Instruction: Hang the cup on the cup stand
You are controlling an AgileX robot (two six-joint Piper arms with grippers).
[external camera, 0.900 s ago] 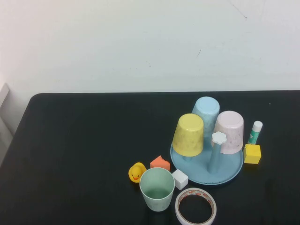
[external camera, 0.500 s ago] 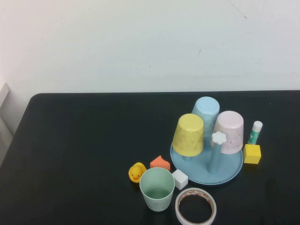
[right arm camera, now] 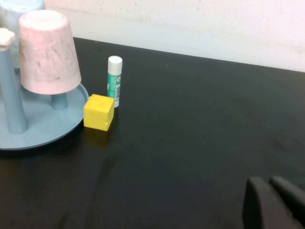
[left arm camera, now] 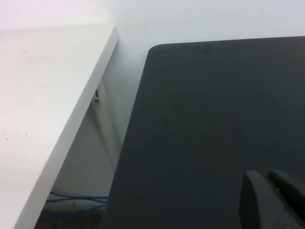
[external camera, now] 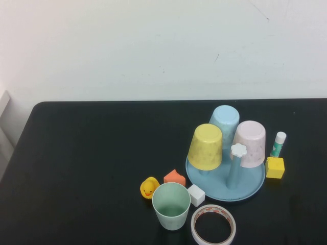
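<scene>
While the tapered mint-green speckled plastic cup (external camera: 171, 205) stands upright, mouth up, the round light-blue plastic cup stand (external camera: 225, 179) sits just beside it. Left gripper (left arm camera: 272, 199) and right gripper (right arm camera: 274, 203) each show dark rounded fingers pressed together over the matte black table (external camera: 92, 163).

No readable text is seen; print on the glue stick (right arm camera: 114, 81) beside the yellow cube (right arm camera: 99, 112) cannot be made out.

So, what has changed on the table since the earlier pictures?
Nothing visibly changed. The cup stands upright beside the cup stand. The left hand and right hand show only in the wrist views, low over bare table.
</scene>
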